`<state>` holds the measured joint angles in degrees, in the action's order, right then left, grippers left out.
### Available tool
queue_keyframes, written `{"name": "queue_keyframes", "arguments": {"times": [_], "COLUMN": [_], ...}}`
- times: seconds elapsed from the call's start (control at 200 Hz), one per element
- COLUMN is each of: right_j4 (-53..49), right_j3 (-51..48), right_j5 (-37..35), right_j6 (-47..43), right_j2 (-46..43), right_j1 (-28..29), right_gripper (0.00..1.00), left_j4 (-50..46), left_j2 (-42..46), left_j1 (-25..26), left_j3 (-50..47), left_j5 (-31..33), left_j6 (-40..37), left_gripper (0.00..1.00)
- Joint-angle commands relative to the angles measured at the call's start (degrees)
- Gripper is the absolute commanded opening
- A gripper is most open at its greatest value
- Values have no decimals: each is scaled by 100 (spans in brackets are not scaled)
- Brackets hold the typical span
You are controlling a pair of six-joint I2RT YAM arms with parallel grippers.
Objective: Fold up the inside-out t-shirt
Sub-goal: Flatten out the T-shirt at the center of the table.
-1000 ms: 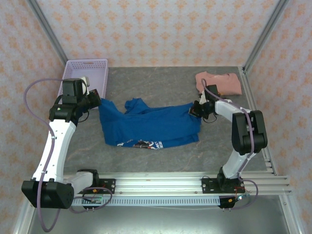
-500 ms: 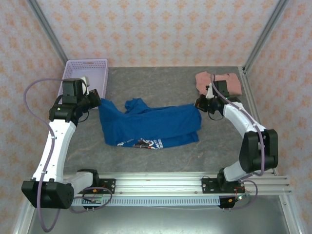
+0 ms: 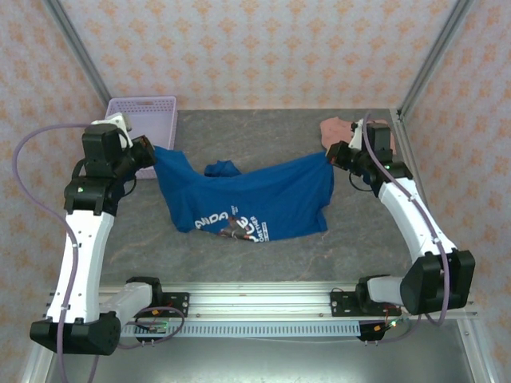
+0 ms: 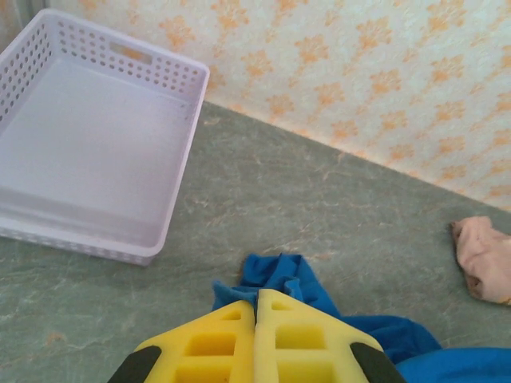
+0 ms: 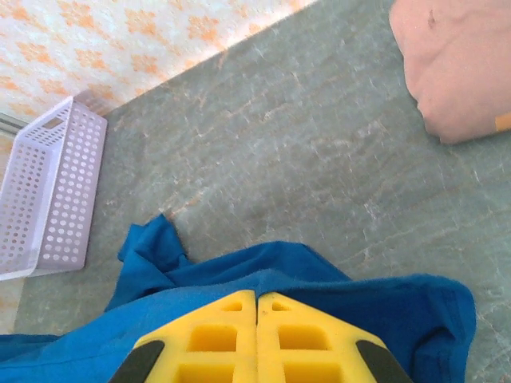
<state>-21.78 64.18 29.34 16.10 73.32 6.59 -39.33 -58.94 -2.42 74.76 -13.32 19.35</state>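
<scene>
The royal-blue inside-out t-shirt point(image 3: 255, 199) hangs stretched between both arms above the grey table, its white-and-orange print point(image 3: 231, 225) facing the camera at the lower left. My left gripper point(image 3: 152, 153) is shut on its upper left corner, blue cloth point(image 4: 279, 279) pinched between the yellow fingers point(image 4: 215, 343). At the upper right corner my right gripper point(image 3: 330, 157) is shut on the shirt, and the cloth point(image 5: 319, 295) spreads from the closed yellow fingers point(image 5: 303, 343). A bunched sleeve point(image 3: 222, 169) sags in the middle of the top edge.
A lavender perforated basket point(image 3: 160, 108) stands at the back left, just behind the left gripper, seen as the basket point(image 4: 80, 199) from the left wrist. A salmon-pink folded shirt point(image 3: 331, 129) lies at the back right behind the right gripper. An aluminium rail point(image 3: 263, 299) runs along the near edge.
Both grippers have risen and moved outward and back, lifting the shirt off the table and stretching it. The print has come into fuller view.
</scene>
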Motion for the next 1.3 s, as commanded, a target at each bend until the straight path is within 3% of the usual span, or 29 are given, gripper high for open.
{"name": "queue_keyframes", "arguments": {"times": [0.0,0.27,0.45,0.615,0.791,0.971,1.166,1.296], "right_j4": [243,-759,-1585,-2113,-2328,-2053,-976,-87], "right_j3": [604,1963,3078,4142,4762,4608,3733,3399], "right_j5": [-81,-588,-1009,-1105,-1422,-1733,-2289,-2468], "right_j6": [139,-294,-684,-801,-937,-978,-1163,-1185], "right_j2": [-403,-1368,-2039,-2309,-2337,-2032,-1116,59], "right_j1": [-26,-25,-26,-26,-26,-26,-26,-26], "right_gripper": [0,0,0,0,0,0,0,0], "left_j4": [485,534,-32,-643,-931,-791,-398,-270], "left_j2": [253,1065,1341,1030,338,-735,-2303,-3737], "left_j1": [-57,-57,-57,-57,-57,-57,-58,-53], "left_j3": [184,1188,2632,4239,5161,5527,5778,6378], "left_j5": [-264,-503,-74,307,811,892,919,941], "left_j6": [152,-211,-679,-991,-1181,-1077,-1043,-1124], "left_gripper": [0,0,0,0,0,0,0,0]}}
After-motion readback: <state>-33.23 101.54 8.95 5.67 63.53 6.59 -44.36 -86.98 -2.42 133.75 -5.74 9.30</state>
